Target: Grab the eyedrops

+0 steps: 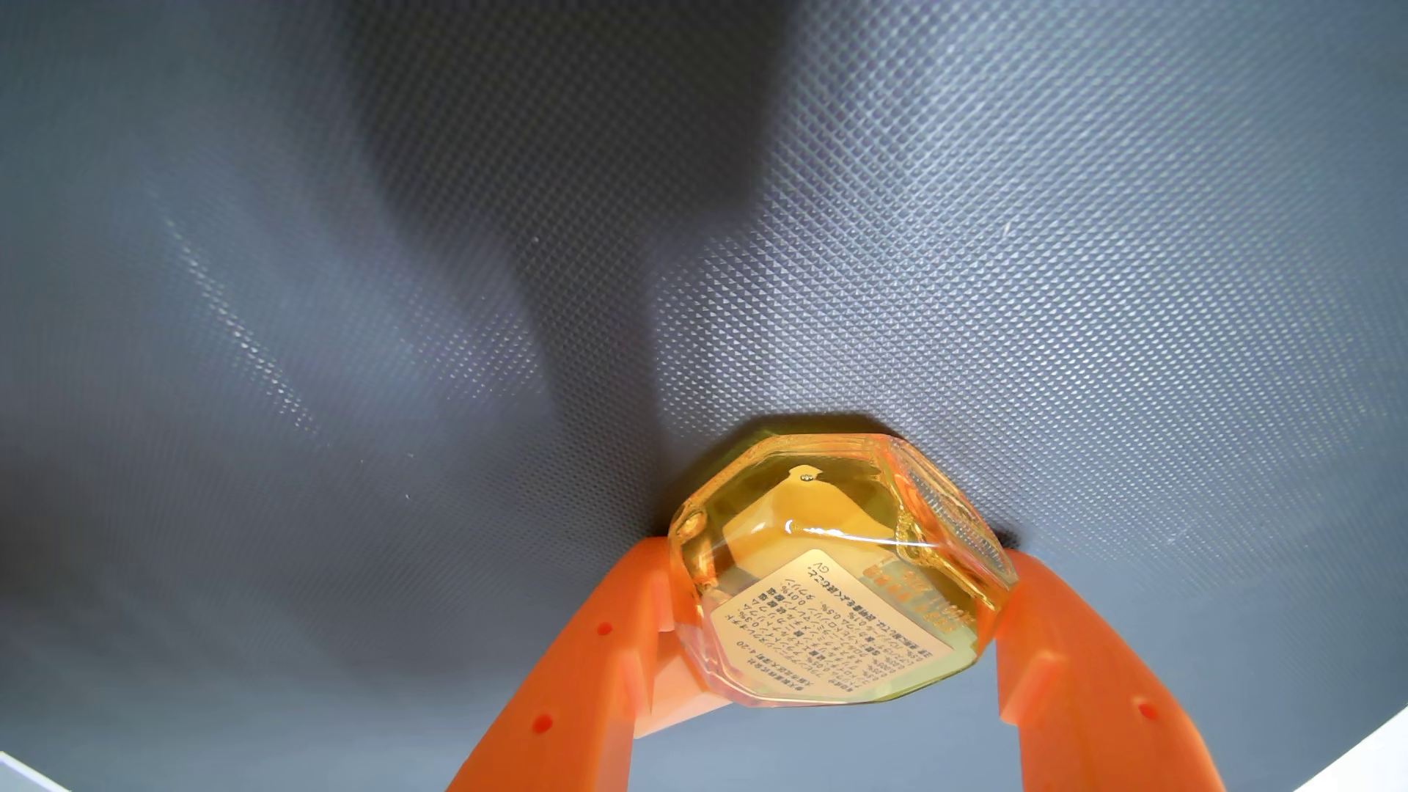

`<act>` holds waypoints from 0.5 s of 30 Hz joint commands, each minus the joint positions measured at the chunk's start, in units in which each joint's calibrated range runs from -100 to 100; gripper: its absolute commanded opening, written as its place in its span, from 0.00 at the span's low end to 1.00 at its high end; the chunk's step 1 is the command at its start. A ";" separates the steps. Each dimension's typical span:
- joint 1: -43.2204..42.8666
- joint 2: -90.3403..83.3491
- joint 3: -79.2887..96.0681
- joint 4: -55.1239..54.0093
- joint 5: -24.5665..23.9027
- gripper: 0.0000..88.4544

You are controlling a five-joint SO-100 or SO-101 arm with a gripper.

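Plainly, one orange claw [834,556] grips one yellow eyedrop bottle [830,571] over one grey textured mat [381,304].

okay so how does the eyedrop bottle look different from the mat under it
The eyedrop bottle is clear amber-yellow and glossy with a bright glint; the mat is dull grey. The bottle has smooth faceted sides and a printed label; the mat has a fine diamond texture and no print. The bottle sits between the orange gripper fingers; the mat lies flat.
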 commanded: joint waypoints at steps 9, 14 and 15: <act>1.98 -9.22 -5.42 9.67 1.10 0.01; 2.06 -15.67 -5.42 12.00 1.20 0.01; 2.06 -17.11 -5.42 12.52 1.20 0.01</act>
